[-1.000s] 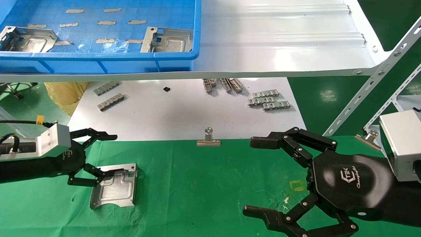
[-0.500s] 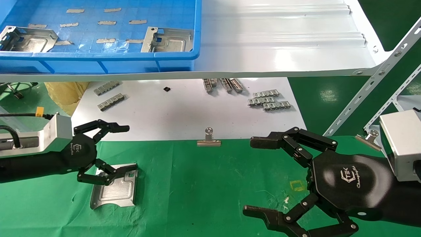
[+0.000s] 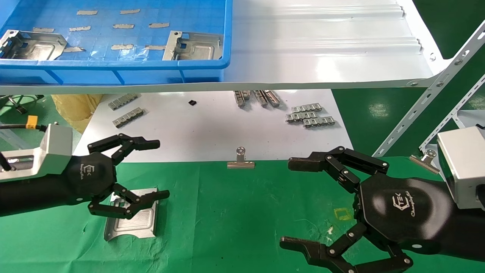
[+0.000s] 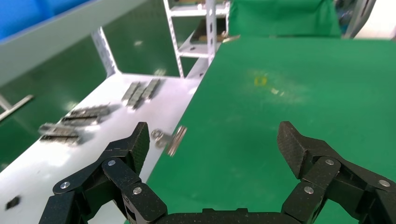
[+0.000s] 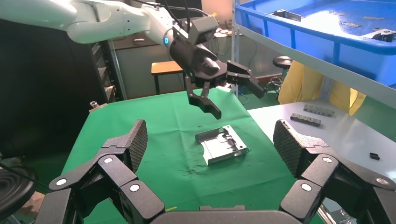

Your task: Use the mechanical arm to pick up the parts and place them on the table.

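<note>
White lettering on the glossy black hexagonal housing of each arm reads "TEK", with a line of script beneath it too small to read. The left gripper (image 3: 158, 170) hangs above the green cloth table (image 3: 242, 212) with its two black linkage fingers spread wide, holding nothing; the right wrist view shows it clear of the cloth. Below it lies a flat silvery stamped sheet-metal part (image 3: 132, 222), roughly square with one curved edge, an embossed recess and a small square hole, resting flat on the cloth. Two more such plates (image 3: 193, 46) sit in the blue plastic bin (image 3: 113, 68) on the white ribbed shelf (image 3: 322, 41). The right gripper (image 3: 290, 203) waits high over the cloth, fingers also wide apart and empty.
</note>
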Robot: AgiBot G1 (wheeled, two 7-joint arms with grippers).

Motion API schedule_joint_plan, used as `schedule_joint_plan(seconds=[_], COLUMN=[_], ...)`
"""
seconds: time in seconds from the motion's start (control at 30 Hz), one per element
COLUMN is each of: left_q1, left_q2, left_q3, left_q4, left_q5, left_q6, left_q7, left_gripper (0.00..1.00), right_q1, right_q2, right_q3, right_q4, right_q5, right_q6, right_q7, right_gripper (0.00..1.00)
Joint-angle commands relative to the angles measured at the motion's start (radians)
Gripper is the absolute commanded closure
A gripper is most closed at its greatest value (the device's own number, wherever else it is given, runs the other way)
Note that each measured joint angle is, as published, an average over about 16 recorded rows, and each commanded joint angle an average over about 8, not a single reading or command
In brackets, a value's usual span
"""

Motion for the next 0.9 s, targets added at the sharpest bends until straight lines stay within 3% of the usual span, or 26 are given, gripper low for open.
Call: schedule_joint_plan(seconds=[0.03,0.9], left_q1=[0.02,0.273], left_q2=[-0.008,-0.106], left_q3=[-0.018,-0.238], left_q4=[-0.042,-0.557], left_q5=[-0.012,-0.16], left_q6=[-0.003,-0.042], left_q7=[-0.03,-0.392], left_gripper=[0.0,0.0], right_q1=[0.0,0.0], right_q2=[0.0,0.0], right_q3=[0.0,0.0], right_q4=[0.0,0.0], right_q5=[0.0,0.0], right_q6=[0.0,0.0], right_q7=[0.0,0.0], right_gripper=[0.0,0.0])
